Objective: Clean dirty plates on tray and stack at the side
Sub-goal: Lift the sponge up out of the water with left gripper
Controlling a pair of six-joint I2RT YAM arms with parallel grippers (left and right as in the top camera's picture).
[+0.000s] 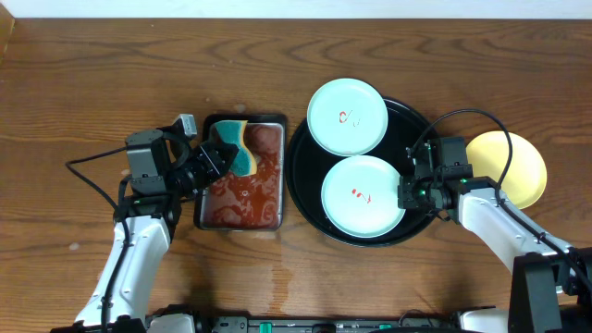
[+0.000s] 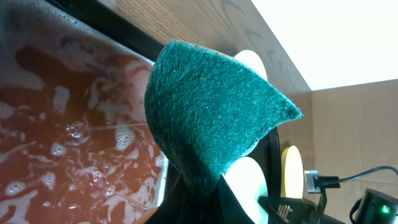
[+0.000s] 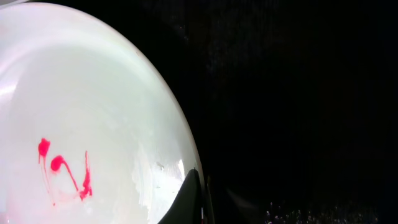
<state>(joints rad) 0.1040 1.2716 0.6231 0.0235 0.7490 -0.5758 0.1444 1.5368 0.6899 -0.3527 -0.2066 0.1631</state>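
On the near half of the large round glossy black tray (image 1: 303, 185) lies a small round pale blue-white plastic plate (image 1: 363, 195), flat and face up, with a red smear at its centre. Being round, it shows no longer axis. The right gripper (image 1: 407, 196) sits at this plate's right edge, above the strip of tray between plate and rim. In the right wrist view one dark fingertip (image 3: 189, 199) lies at the plate's rim (image 3: 81, 112) against the black tray floor (image 3: 298, 93). Whether the jaws grip that rim or merely rest beside it cannot be told. A second pale blue-white plate (image 1: 347, 116), also smeared red, lies on the tray's far side, overhanging the rim; the two plates nearly touch, in a line running from far to near. A pale yellow round plate (image 1: 518, 166) lies on the wooden table (image 1: 83, 83) just right of the tray, behind the right arm. Well to the left, the left gripper (image 1: 220, 155) is clamped on a teal-faced yellow sponge (image 1: 239, 148), bent in its grasp (image 2: 211, 112), over the far end of a rectangular black pan (image 1: 268, 117) of foamy reddish liquid standing just beside the tray.
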